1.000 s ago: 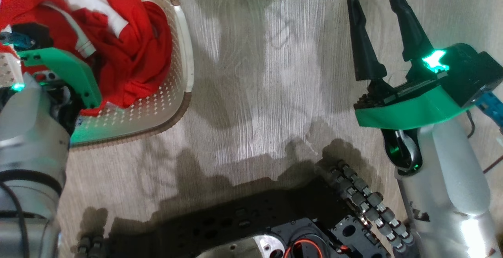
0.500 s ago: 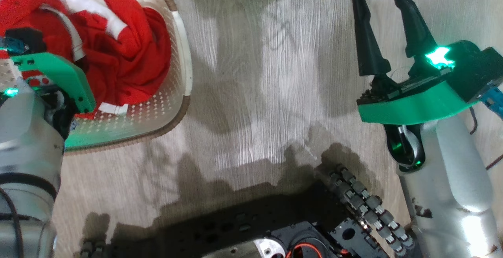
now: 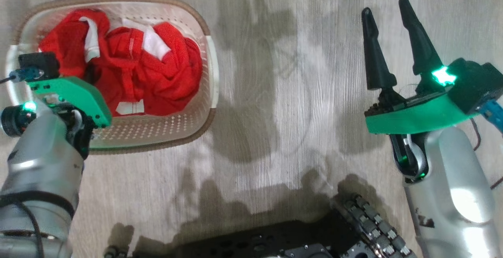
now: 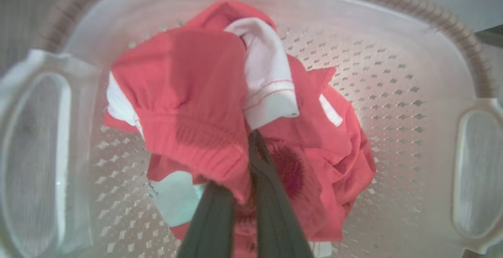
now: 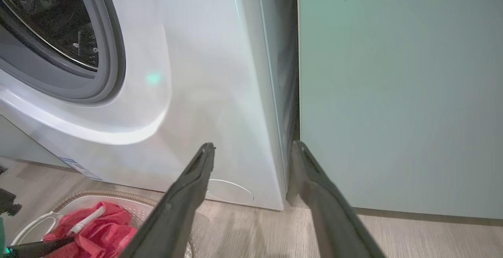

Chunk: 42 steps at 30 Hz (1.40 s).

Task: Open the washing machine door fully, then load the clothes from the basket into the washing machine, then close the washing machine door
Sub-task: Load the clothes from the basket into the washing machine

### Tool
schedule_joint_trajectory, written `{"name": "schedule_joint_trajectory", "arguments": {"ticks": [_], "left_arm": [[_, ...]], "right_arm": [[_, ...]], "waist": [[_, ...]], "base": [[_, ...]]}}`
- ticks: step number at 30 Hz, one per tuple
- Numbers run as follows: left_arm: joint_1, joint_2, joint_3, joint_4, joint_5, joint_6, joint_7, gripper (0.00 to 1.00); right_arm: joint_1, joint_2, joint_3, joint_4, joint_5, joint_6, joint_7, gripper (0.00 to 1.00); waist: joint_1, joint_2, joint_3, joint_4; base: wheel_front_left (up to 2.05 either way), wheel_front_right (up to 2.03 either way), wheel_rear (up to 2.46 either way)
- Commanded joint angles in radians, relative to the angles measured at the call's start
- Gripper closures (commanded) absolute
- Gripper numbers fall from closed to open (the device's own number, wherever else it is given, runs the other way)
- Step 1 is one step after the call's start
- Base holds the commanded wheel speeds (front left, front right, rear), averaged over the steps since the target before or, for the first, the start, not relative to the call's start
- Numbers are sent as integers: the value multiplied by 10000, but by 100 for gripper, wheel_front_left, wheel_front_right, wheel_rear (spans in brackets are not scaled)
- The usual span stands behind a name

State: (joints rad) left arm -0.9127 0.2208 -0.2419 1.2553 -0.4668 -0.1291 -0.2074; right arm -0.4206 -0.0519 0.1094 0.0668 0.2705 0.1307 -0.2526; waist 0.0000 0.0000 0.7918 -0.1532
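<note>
Floor: pale grey wood-grain planks, grain running top to bottom in head view. Broad soft shadows across centre and toward bottom edge, bright patches between.

Cabinet: flat pale green panel, standing on floor. Dark narrow gap along left edge, small green glint near top edge.

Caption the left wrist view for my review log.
Left gripper shut on the red clothes inside the cream perforated basket.
</note>
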Motion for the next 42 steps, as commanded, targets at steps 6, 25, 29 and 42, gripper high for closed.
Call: {"name": "schedule_joint_trajectory", "arguments": {"ticks": [6, 25, 29, 42], "left_arm": [[623, 194, 224, -926, -66, 195, -501, 100], [3848, 144, 1257, -7485, 784, 1495, -543, 100], [4407, 237, 1305, -8609, 915, 1729, -539, 100], [6229, 556, 1234, -11872, 1197, 2462, 10, 100]], "right_arm": [[696, 17, -77, -178, -239, 0, -91, 0], [1784, 17, -620, -60, -360, 0, -56, 0], [1884, 17, -716, -46, -338, 0, -24, 0], [2429, 17, -1026, -56, -326, 0, 108, 0]], "waist": [[0, 0, -885, 493], [0, 0, -3299, 1104], [0, 0, -3701, 1093], [0, 0, -4846, 1032]], "base": [[0, 0, 0], [0, 0, 0], [0, 0, 0], [0, 0, 0]]}}
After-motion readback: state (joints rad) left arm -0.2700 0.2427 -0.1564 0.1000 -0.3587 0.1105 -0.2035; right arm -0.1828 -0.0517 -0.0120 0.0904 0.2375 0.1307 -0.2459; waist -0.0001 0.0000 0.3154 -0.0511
